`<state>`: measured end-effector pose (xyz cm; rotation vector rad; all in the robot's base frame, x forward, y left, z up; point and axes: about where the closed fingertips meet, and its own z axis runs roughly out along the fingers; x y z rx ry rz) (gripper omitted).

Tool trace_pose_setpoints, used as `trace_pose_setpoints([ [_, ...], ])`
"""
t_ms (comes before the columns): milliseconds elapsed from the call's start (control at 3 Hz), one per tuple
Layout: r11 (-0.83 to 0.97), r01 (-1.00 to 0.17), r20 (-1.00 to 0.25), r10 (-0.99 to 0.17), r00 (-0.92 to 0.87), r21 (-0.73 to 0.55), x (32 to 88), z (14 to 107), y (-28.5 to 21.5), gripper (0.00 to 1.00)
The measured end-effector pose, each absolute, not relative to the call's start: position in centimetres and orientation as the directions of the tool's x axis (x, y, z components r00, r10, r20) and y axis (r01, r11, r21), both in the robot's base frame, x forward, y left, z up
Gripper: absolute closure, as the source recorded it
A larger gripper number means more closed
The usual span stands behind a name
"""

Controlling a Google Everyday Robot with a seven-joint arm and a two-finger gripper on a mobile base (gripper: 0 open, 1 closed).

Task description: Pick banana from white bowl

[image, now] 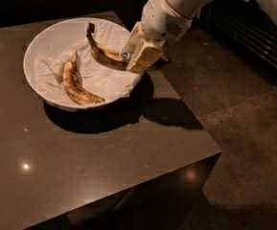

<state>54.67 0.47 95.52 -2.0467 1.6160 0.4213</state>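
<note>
The white bowl lined with crumpled white paper stands on the dark table, far left. My gripper is over the bowl's right rim, shut on the banana, a curved yellow one with brown streaks and a pale blue sticker by my fingers. The banana hangs lifted above the paper, stem end up and to the left, its other end past the rim. A second, browner banana lies in the bowl at the left.
The dark glossy table has its right edge just beyond the bowl and a front corner at the lower right. Grey carpet floor lies to the right. My white arm reaches in from the top right.
</note>
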Motion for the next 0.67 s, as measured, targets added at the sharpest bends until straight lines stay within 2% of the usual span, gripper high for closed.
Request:
trace_pose_setpoints([
  [667, -0.253, -0.94, -0.535, -0.774, 0.338, -0.227, 49.7, 96.2, -1.9, 1.0],
])
